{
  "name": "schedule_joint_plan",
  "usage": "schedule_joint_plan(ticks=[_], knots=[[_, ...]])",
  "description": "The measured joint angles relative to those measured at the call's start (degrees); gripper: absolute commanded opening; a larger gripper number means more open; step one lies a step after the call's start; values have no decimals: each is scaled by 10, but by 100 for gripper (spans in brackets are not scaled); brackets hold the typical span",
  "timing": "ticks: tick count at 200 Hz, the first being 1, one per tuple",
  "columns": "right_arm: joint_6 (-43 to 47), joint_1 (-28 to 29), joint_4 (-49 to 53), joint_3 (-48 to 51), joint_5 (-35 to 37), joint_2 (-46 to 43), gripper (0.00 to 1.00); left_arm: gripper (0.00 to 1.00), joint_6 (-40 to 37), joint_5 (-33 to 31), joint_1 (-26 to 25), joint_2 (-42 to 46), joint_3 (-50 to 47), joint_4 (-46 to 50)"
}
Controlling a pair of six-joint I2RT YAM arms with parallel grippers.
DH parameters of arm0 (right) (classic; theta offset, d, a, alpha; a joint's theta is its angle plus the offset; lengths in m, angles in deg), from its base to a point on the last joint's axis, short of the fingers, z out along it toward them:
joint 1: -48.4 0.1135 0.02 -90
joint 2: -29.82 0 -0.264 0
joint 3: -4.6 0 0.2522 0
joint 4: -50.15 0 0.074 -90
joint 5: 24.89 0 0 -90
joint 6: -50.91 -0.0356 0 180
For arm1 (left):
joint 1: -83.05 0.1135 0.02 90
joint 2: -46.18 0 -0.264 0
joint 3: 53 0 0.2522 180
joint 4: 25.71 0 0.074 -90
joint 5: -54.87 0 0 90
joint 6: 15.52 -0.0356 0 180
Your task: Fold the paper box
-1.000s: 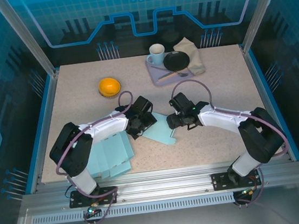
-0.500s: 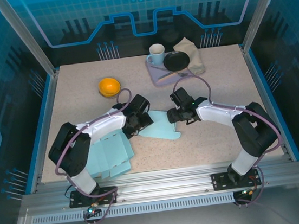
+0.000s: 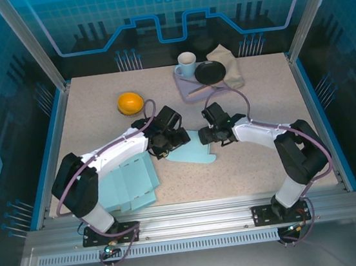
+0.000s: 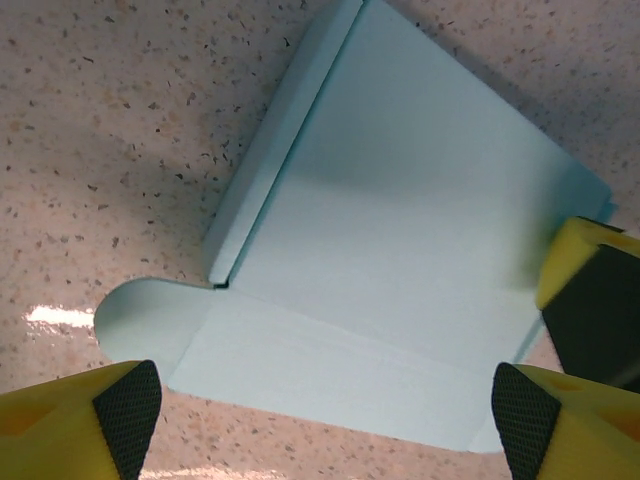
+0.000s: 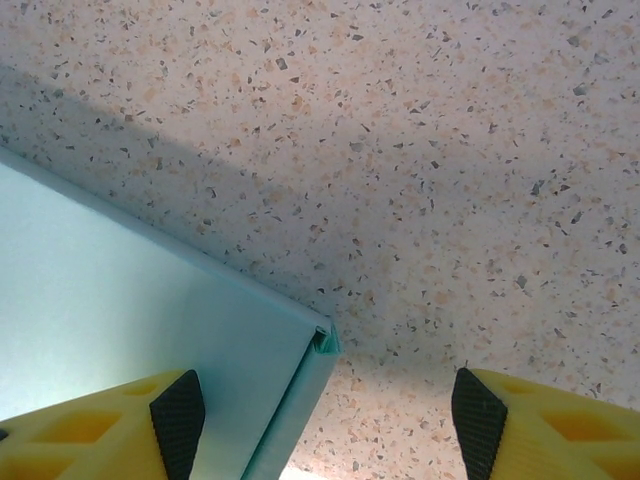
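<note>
The light blue paper box (image 3: 190,152) lies partly folded on the speckled table between both grippers. My left gripper (image 3: 174,140) hovers over its left edge, jaws open. From the left wrist, the box (image 4: 400,250) spreads below the open left gripper (image 4: 325,420), with a rounded flap at lower left and a folded strip along its far-left side. My right gripper (image 3: 208,134) is at the box's right edge. In the right wrist view, a corner of the box (image 5: 150,320) sits under the left finger of the open right gripper (image 5: 328,420), which holds nothing.
A stack of flat blue box blanks (image 3: 129,181) lies under the left arm near the front edge. An orange bowl (image 3: 130,103) sits at the back left. A tray (image 3: 187,88) at the back holds a mug (image 3: 186,64), black plate (image 3: 210,72) and napkin (image 3: 228,62).
The right gripper has moved slightly away from the front edge, still at the box's right edge. The box now lies flatter. The left arm rose a little.
</note>
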Motion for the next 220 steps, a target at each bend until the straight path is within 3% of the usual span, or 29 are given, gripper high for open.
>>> schedule_joint_plan(ticks=[74,117,220], knots=[[2,-9,-12,0,-12,5,69,95,-39,-6,0,-43,-1,-12],[4,-11,-20,0,-16,8,69,99,-6,1,12,-69,-1,-35],[10,-16,-43,4,-28,13,69,98,36,30,24,-96,-1,-63]])
